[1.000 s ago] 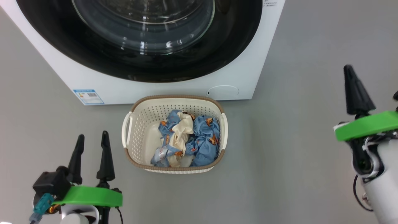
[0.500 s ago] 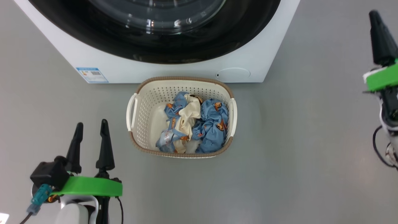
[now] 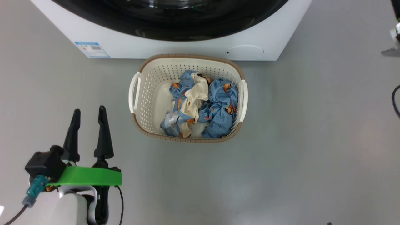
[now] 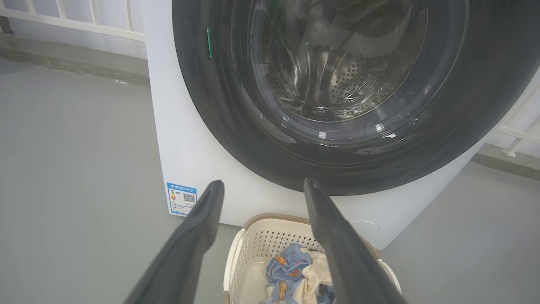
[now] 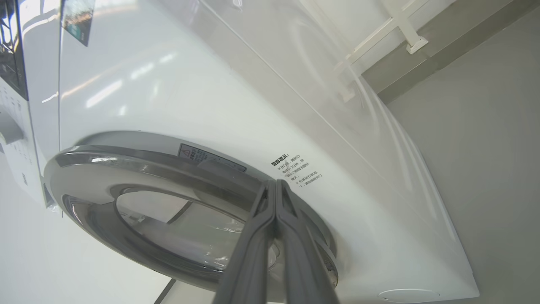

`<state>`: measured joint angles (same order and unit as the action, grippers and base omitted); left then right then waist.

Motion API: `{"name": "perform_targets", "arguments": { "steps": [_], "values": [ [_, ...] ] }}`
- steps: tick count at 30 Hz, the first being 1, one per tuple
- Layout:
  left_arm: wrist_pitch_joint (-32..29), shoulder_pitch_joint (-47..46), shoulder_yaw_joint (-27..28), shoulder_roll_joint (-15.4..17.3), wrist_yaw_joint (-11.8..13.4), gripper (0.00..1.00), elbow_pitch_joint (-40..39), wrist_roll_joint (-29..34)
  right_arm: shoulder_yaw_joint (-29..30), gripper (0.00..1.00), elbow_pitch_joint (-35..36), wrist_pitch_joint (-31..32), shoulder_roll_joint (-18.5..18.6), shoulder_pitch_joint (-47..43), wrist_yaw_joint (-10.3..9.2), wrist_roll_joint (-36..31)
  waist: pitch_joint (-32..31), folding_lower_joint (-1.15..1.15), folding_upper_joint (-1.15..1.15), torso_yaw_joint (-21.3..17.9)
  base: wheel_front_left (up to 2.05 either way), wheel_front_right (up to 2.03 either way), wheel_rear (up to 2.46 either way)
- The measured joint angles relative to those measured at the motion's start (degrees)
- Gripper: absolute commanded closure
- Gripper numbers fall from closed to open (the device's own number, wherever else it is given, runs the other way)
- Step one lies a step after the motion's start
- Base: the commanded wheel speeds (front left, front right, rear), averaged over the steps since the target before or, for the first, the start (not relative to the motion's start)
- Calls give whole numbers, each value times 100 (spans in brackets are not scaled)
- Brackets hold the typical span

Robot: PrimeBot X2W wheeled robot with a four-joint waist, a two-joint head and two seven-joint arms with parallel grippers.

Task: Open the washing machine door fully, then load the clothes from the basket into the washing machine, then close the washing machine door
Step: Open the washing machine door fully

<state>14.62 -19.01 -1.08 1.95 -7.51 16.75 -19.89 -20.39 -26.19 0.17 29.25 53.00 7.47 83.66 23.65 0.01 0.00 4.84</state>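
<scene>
No step is complete: we see the washing machine door [image 4: 346, 84] shut, the clothes [image 3: 203, 106] in the basket [image 3: 187, 56], left claw [image 3: 89, 109] open, right claw [image 5: 275, 182] closed.

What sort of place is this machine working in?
Likely a laundry corner, perhaps a test room: a white front-loading washing machine stands on a plain grey floor, with a basket of clothes right in front of it.
</scene>
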Motion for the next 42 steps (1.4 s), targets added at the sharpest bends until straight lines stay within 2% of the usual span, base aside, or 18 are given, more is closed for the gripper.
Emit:
{"name": "perform_targets", "arguments": {
  "steps": [9,25,42],
  "values": [
    [1,-216,-62,-18,0,0,-33,-136,51,100,19,927,20,650,0,824,426,0,0,135,0,0,0],
    [1,-373,-298,-31,60,0,-31,-487,244,100,-357,2071,-157,1699,0,1251,860,0,0,384,0,0,0],
    [0,-431,-471,-33,138,0,-51,-671,334,100,-803,2509,-243,2237,-9,1228,1005,0,0,588,0,0,0]
  ]
}}
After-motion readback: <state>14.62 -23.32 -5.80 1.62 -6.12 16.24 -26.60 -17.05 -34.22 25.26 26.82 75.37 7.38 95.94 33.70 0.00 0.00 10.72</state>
